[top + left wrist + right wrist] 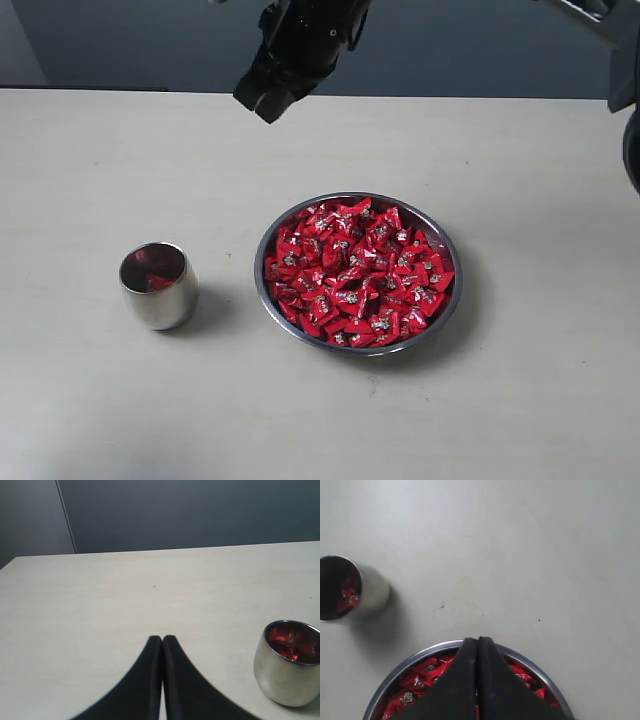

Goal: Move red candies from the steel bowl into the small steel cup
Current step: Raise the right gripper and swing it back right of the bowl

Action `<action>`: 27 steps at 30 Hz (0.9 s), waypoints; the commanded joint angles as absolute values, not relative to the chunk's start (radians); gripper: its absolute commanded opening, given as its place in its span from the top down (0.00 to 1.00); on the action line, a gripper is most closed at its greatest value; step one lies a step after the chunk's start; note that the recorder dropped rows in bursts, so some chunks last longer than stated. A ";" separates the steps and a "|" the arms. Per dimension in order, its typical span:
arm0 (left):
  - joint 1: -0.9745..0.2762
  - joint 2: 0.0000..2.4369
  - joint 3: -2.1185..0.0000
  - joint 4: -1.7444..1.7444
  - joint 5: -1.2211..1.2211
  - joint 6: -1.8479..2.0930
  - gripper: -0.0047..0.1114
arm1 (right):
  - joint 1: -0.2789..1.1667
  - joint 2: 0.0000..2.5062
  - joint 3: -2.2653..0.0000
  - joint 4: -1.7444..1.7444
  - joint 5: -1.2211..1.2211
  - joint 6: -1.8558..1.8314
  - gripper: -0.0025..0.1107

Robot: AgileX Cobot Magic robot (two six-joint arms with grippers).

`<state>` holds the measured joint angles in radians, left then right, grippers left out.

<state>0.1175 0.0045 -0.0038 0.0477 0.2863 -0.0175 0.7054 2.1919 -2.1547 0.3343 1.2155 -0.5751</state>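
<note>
The steel bowl [447,252] sits mid-table, heaped with red candies [355,272]. Left of it stands the small steel cup [160,296], with a few red candies [290,642] inside. My right gripper [268,108] hangs high over the table behind the bowl, shut, with nothing showing between its fingers. In the right wrist view its tips [478,640] line up with the bowl's rim [427,652], and the cup [370,592] is off to one side. My left gripper [162,638] is shut and empty, high over bare table, with the cup [280,677] beside it. The exterior view does not show it.
The pale table [520,150] runs back to a dark wall [200,515]. Part of a dark arm [628,120] shows at the right edge of the exterior view.
</note>
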 commanded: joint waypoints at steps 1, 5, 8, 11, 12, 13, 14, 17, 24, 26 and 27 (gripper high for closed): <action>0.118 0.000 0.000 0.045 0.284 -0.019 0.96 | 0.689 2.145 -2.158 0.351 1.221 -0.510 0.98; 0.118 0.000 0.000 0.045 0.284 -0.019 0.96 | 0.667 2.098 -2.158 0.357 1.108 -0.426 0.98; 0.118 0.000 0.000 0.045 0.284 -0.019 0.96 | 0.655 2.067 -2.153 0.340 1.035 -0.383 0.98; 0.118 0.000 0.000 0.045 0.284 -0.019 0.96 | 0.642 2.030 -2.104 0.322 0.965 -0.348 0.98; 0.118 0.000 0.000 0.045 0.284 -0.019 0.96 | 0.639 2.015 -2.073 0.322 0.941 -0.345 0.98; 0.118 0.000 0.000 0.045 0.284 -0.019 0.96 | 0.639 1.999 -2.037 0.320 0.914 -0.342 0.98; 0.118 0.000 0.000 0.045 0.284 -0.019 0.96 | 0.639 1.983 -2.002 0.312 0.886 -0.338 0.98; 0.118 0.000 0.000 0.045 0.284 -0.019 0.96 | 0.639 1.912 -1.841 0.305 0.728 -0.321 0.98; 0.118 0.000 0.000 0.045 0.284 -0.019 0.96 | 0.638 1.670 -1.417 0.275 0.360 -0.349 0.98; 0.118 0.000 0.000 0.045 0.284 -0.019 0.96 | 0.634 1.606 -1.311 0.272 0.301 -0.423 0.98; 0.118 0.000 0.000 0.045 0.284 -0.019 0.96 | 0.628 1.574 -1.257 0.274 0.283 -0.458 0.98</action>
